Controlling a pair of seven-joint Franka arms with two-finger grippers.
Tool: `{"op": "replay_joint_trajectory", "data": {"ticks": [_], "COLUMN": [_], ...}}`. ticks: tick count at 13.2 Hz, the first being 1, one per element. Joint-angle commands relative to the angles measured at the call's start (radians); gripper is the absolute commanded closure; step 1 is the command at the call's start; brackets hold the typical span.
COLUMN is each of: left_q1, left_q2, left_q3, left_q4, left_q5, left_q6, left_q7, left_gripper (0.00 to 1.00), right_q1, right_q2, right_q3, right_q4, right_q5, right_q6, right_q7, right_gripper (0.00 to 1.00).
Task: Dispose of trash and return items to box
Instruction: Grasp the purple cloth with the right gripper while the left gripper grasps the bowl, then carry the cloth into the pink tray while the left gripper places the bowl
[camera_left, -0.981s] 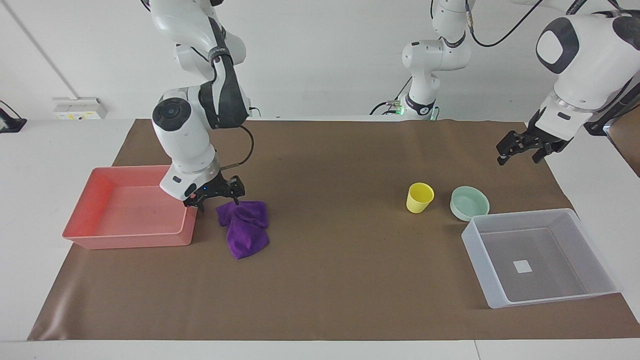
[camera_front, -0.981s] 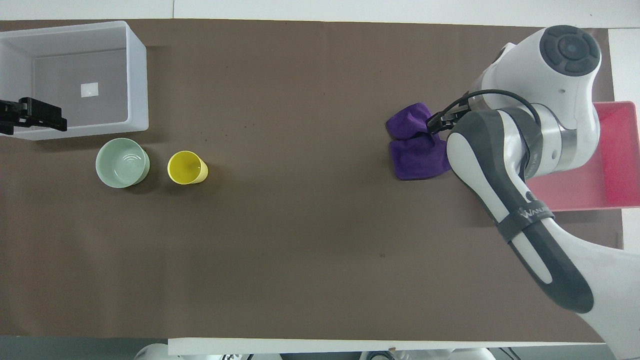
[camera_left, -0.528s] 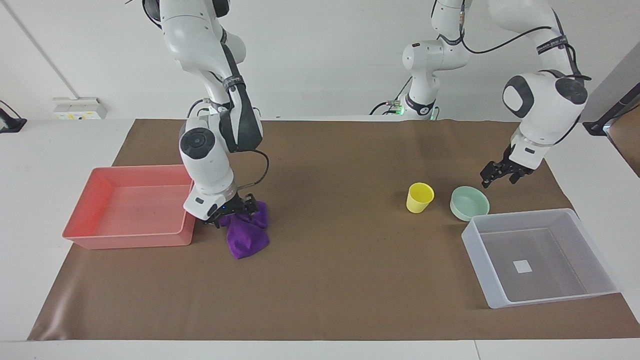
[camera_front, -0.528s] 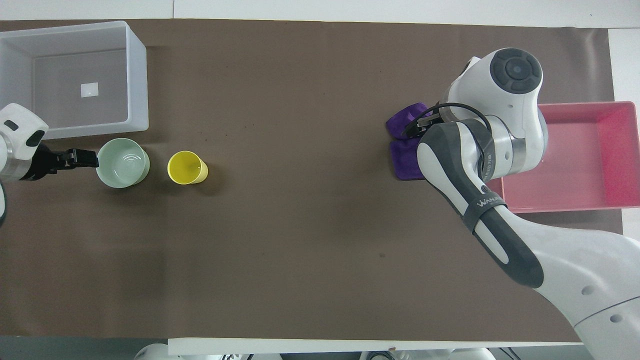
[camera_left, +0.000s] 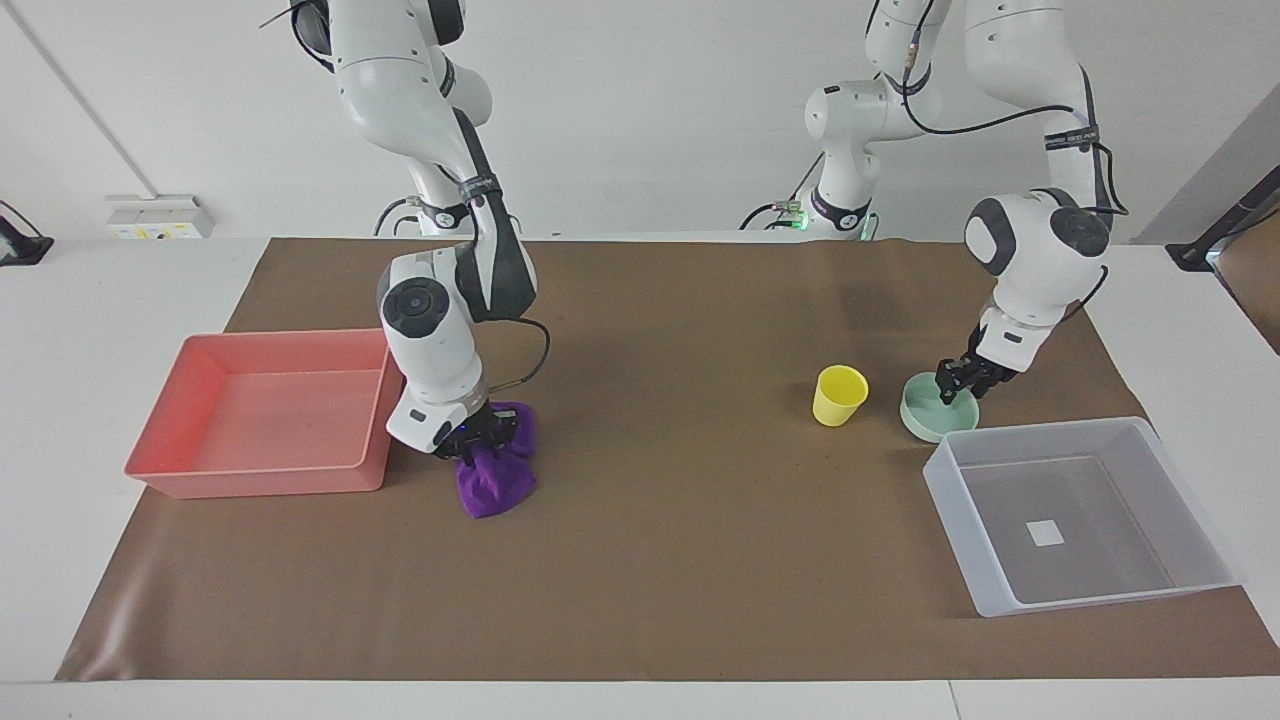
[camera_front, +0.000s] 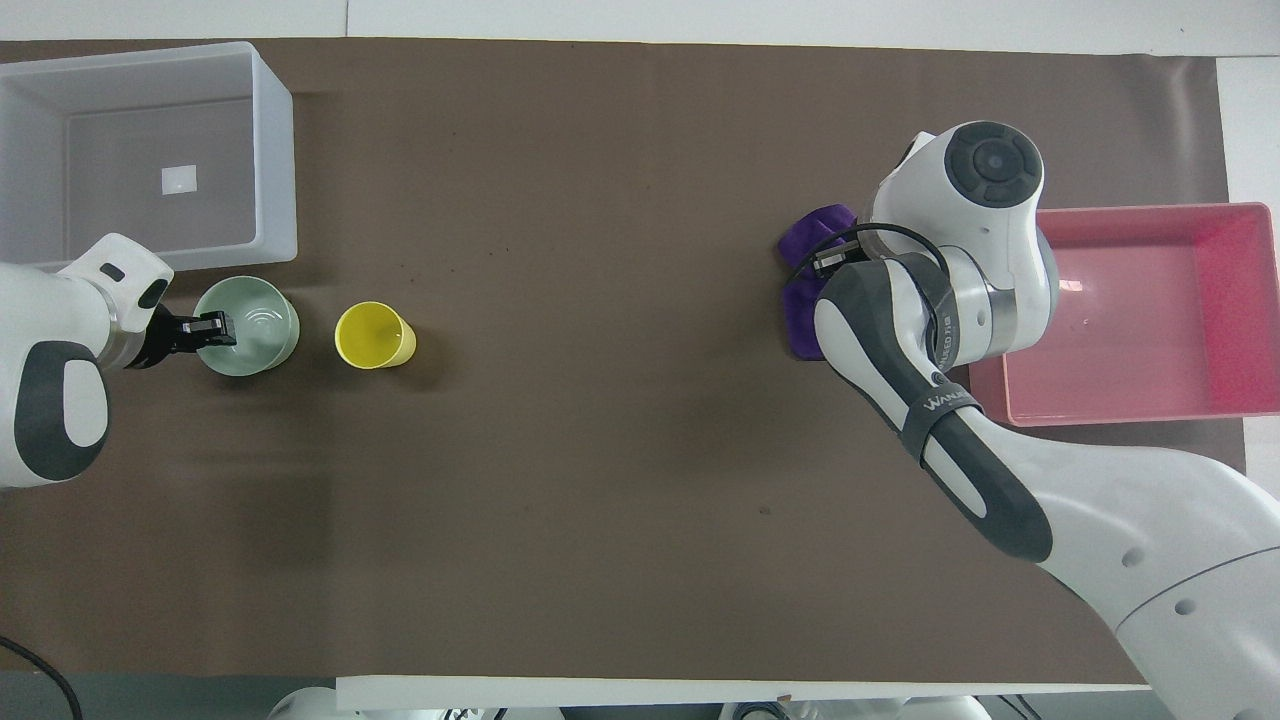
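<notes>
The right end effector (camera_left: 478, 438) is pressed down into the purple cloth (camera_left: 492, 480), which lies crumpled on the desk (camera_left: 650, 560) just beside the pink-red tray (camera_left: 170, 455), at the corner of the tray nearest the middle of the desk. Its fingers are sunk in the fuzzy folds, and whether they are apart or pinched on the fabric cannot be told. From overhead, the arm's wrist covers most of the cloth (camera_front: 805, 265) — only an edge of purple shows beside the tray (camera_front: 1225, 315).

The left end effector (camera_left: 958, 385) is down at the mint-green bowl (camera_left: 930, 418), at the part of its rim farthest from the yellow cup. From overhead its dark tips (camera_front: 212, 328) reach over the rim of the bowl (camera_front: 262, 335), one finger seeming to sit inside and one outside; whether they are clamped on the rim cannot be told.

The bowl rests on the desk touching or just short of the translucent box (camera_left: 960, 540), on the side of the box nearer the robots. The yellow cup (camera_left: 838, 394) stands upright just beside the bowl, toward the middle of the desk. The box (camera_front: 270, 150) holds only its small white square mark (camera_left: 1046, 533) — cup, bowl and cloth are all outside both containers.
</notes>
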Motion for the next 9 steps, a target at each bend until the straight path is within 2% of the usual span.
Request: {"op": "replay_joint_trajectory", "data": {"ticks": [1,2,3,4,6,7,8,9], "left_q1": [-0.013,-0.013,-0.013,-0.013,-0.013,-0.01,0.003,0.006], "left_q2": [-0.002,-0.03,-0.074,-0.087,-0.039,0.011,0.034,0.069], "left_q3": [0.007,0.006,0.003,0.0,0.0,0.003,0.003,0.012], "left_q4": [0.0,0.035,0.126,0.236,0.497,0.597,0.634,0.636], "left_q5": [0.002,0.002,0.002,-0.001,-0.053,-0.07,-0.075,-0.09], "left_q6": [0.022,-0.034,-0.206,-0.369,-0.591,-0.643,-0.621,-0.525], "left_q7": [-0.028,-0.045,-0.05,-0.054,-0.1,-0.102,-0.099,-0.101], "left_gripper": [1.0,1.0,1.0,1.0,1.0,1.0,1.0,1.0], "right_q1": [0.011,0.009,0.009,0.009,0.0,-0.003,-0.006,-0.008], "right_q2": [-0.032,-0.049,-0.063,-0.083,-0.135,-0.153,-0.164,-0.166], "right_q3": [-0.001,-0.001,-0.002,-0.002,-0.002,-0.004,-0.008,-0.011], "right_q4": [0.003,0.032,0.065,0.09,0.116,0.139,0.179,0.234], "right_q5": [0.01,0.01,0.009,0.009,0.009,0.001,-0.002,-0.003], "right_q6": [-0.033,-0.091,-0.159,-0.216,-0.297,-0.341,-0.406,-0.481], "right_q7": [0.012,0.011,0.012,0.012,0.011,0.011,0.012,0.012], "right_gripper": [1.0,1.0,1.0,1.0,1.0,1.0,1.0,1.0]}}
